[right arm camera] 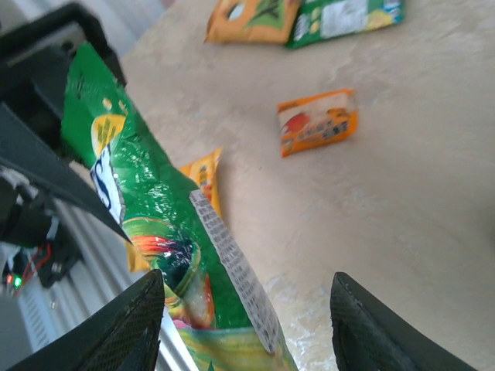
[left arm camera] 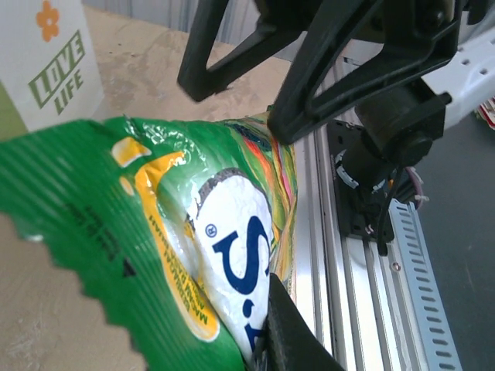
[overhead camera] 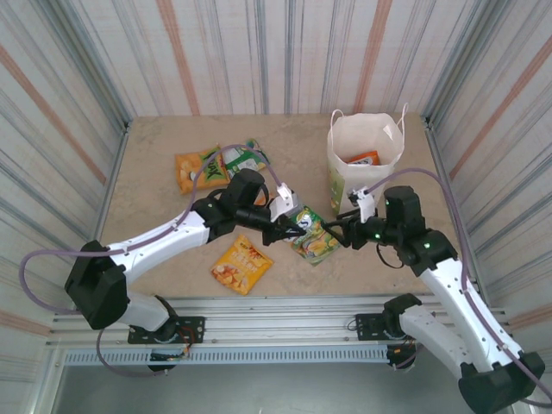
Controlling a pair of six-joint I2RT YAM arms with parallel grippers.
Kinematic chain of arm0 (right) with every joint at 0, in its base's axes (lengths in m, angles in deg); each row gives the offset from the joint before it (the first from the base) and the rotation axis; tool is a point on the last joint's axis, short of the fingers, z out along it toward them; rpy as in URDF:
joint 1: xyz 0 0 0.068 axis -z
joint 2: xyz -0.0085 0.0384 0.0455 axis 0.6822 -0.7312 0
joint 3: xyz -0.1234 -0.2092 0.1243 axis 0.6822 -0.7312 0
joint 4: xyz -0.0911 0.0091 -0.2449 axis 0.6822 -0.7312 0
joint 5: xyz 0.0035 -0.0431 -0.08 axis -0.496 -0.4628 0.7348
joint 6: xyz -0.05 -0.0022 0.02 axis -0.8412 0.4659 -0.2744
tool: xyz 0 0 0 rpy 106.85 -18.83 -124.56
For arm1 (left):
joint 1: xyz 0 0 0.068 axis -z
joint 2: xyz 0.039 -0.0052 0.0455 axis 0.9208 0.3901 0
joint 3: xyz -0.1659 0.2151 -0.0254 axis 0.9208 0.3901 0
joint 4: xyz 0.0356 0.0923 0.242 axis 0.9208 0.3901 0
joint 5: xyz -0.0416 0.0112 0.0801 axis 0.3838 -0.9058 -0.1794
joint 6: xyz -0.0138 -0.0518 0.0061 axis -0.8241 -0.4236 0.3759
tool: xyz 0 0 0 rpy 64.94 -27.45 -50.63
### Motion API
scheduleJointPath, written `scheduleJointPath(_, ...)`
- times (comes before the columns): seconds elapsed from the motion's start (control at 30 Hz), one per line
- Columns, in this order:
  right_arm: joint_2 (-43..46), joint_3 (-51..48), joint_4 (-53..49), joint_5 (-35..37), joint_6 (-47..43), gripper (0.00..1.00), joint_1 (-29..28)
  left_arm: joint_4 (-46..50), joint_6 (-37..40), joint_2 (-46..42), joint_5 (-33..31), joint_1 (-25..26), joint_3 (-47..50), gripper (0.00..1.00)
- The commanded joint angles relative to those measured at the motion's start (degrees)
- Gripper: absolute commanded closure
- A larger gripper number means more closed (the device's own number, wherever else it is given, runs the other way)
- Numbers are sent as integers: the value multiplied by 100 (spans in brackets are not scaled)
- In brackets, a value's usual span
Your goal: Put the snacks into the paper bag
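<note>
My left gripper (overhead camera: 278,226) (left arm camera: 263,340) is shut on one end of the green FOX'S bag (overhead camera: 312,237) (left arm camera: 170,224), holding it off the table. My right gripper (overhead camera: 339,226) (right arm camera: 247,297) is open, and the bag's other end (right arm camera: 166,232) reaches between its fingers (right arm camera: 128,325), closer to the left one. The white paper bag (overhead camera: 366,164) (left arm camera: 54,69) stands upright just behind, with an orange packet (overhead camera: 363,159) inside. On the table lie an orange packet (overhead camera: 193,168) (right arm camera: 251,19), a green-white packet (overhead camera: 247,159) (right arm camera: 344,15), a yellow-orange bag (overhead camera: 241,265) (right arm camera: 203,176) and a tiny orange sachet (right arm camera: 319,121).
Corrugated walls (overhead camera: 86,103) close in the table on three sides. A metal rail (overhead camera: 285,315) (left arm camera: 348,294) runs along the near edge, where the arm bases are bolted. Bare tabletop (overhead camera: 164,216) lies at the left and behind the packets.
</note>
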Motion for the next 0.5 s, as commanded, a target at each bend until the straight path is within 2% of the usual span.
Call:
scheduleJointPath(0.0,-158,321,-320,-238,-690,41,-145,78,388,-139,395,-32,-78,96)
scheduleJointPath(0.17,-426,335,-202,-816,-790,41,-230,3,393,-103,351,-32,-120,96)
scheduleJointPath(0.47,-684,280,-331,-953,-842,46,-384,-110,207,-90,279,-32,-294,96)
